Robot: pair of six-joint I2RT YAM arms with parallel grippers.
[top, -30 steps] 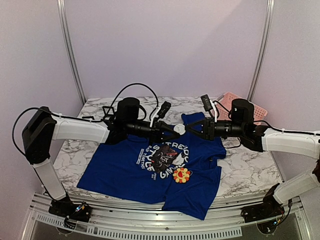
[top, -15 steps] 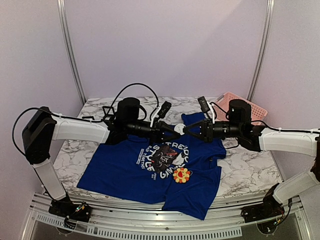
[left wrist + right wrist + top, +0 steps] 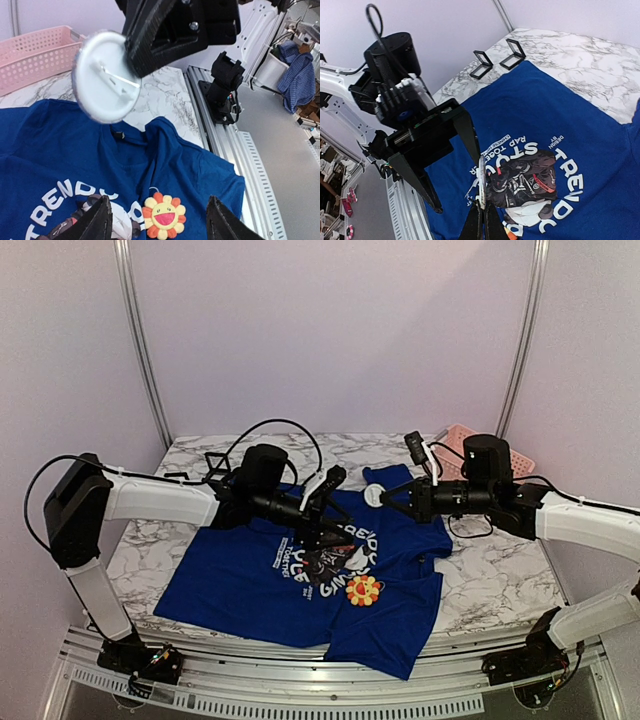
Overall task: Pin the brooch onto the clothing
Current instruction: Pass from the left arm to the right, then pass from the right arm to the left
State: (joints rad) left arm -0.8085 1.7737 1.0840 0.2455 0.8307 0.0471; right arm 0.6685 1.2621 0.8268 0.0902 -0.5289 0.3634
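Observation:
The blue T-shirt, the clothing [image 3: 240, 580] [image 3: 60, 150] [image 3: 560, 115], lies spread on the marble table, print up. The flower-shaped brooch [image 3: 363, 589] [image 3: 163, 215] rests on it just below the print. My right gripper [image 3: 385, 498] [image 3: 481, 209] hovers above the collar, shut on the rim of a white round badge [image 3: 373, 496] [image 3: 102, 77] [image 3: 481, 182] with a pin bar on its back. My left gripper [image 3: 335, 512] [image 3: 157, 202] stands open a little left of the badge, apart from it, with nothing between its fingers.
A pink basket [image 3: 500, 455] [image 3: 35, 55] sits at the back right corner. Two small black square boxes [image 3: 482, 65] [image 3: 213, 460] lie at the back left, beyond the shirt. The table's metal front rail [image 3: 235, 150] runs along the near edge.
Both grippers met at the white badge above the collar. The right gripper closed on it, and the left gripper has now opened and drawn back from it.

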